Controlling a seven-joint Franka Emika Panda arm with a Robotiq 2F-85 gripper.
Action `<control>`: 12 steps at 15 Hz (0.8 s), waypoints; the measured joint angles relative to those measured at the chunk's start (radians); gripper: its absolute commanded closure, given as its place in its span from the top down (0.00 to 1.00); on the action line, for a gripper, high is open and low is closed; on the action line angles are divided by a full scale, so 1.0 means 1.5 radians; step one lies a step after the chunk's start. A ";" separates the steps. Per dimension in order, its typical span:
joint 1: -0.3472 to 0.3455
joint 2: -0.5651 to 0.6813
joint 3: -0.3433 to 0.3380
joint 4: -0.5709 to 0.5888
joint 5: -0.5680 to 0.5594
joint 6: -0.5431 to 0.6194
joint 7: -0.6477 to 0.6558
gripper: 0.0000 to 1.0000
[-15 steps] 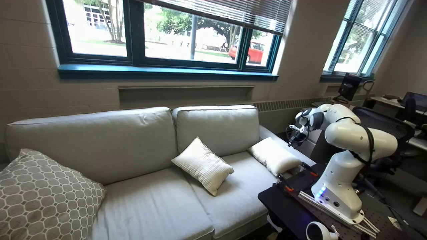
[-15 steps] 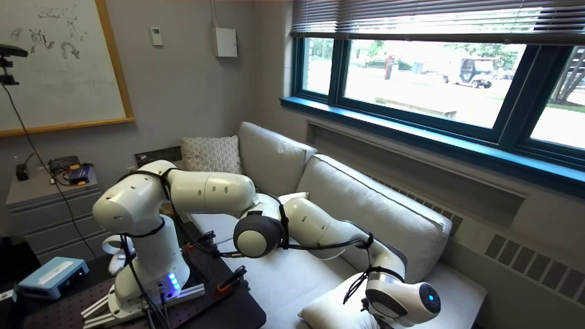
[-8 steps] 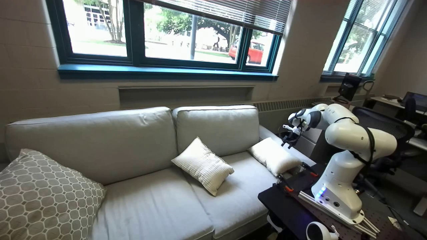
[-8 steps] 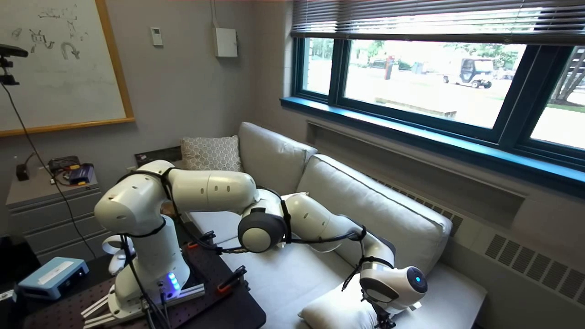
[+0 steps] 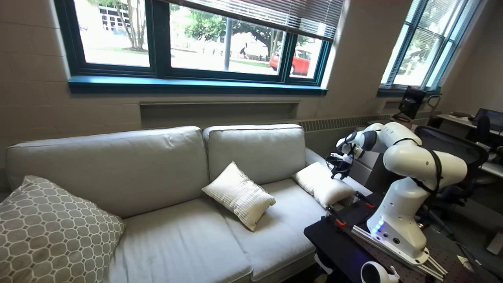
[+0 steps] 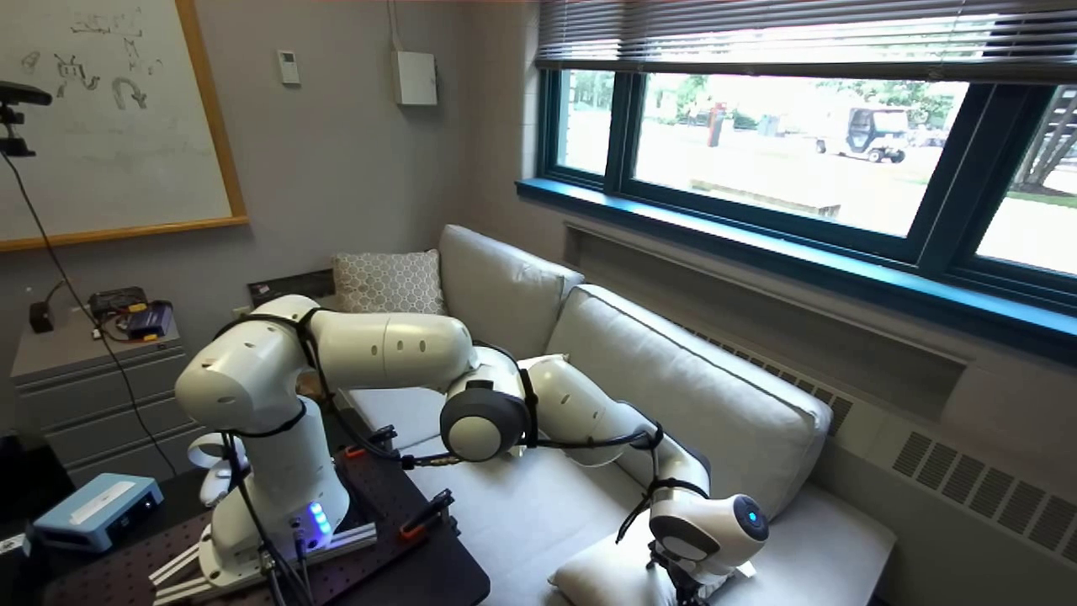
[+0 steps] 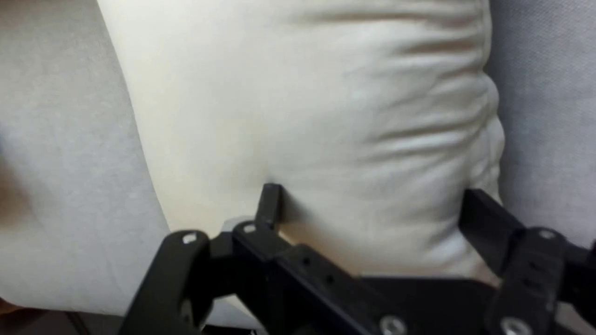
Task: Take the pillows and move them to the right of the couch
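The couch is long and pale grey. One white pillow lies at its right end, against the armrest; it fills much of the wrist view, with a wrinkled seam at its edge. A second white pillow leans near the gap between the seat cushions, mostly hidden behind the arm in an exterior view. My gripper is open, pointing down over the armrest side of the first pillow. Its black fingers stand wide apart with pillow fabric below and between them. I cannot tell whether they touch it.
A larger grey patterned pillow sits at the couch's far left end. The padded armrest is beside the gripper. Black clamps with orange ends grip the edge of the dark robot table, close to the couch.
The gripper has shifted a little and come slightly lower over the right-hand pillow, turning slightly. Its jaws stayed open. Neither pillow has moved.
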 measured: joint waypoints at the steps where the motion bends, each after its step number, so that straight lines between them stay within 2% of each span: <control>1: 0.000 0.000 -0.001 -0.004 -0.004 0.000 0.000 0.60; 8: 0.001 -0.001 -0.008 -0.009 -0.017 0.000 0.000 0.06; 12: 0.000 -0.003 -0.014 -0.008 -0.019 -0.001 0.000 0.00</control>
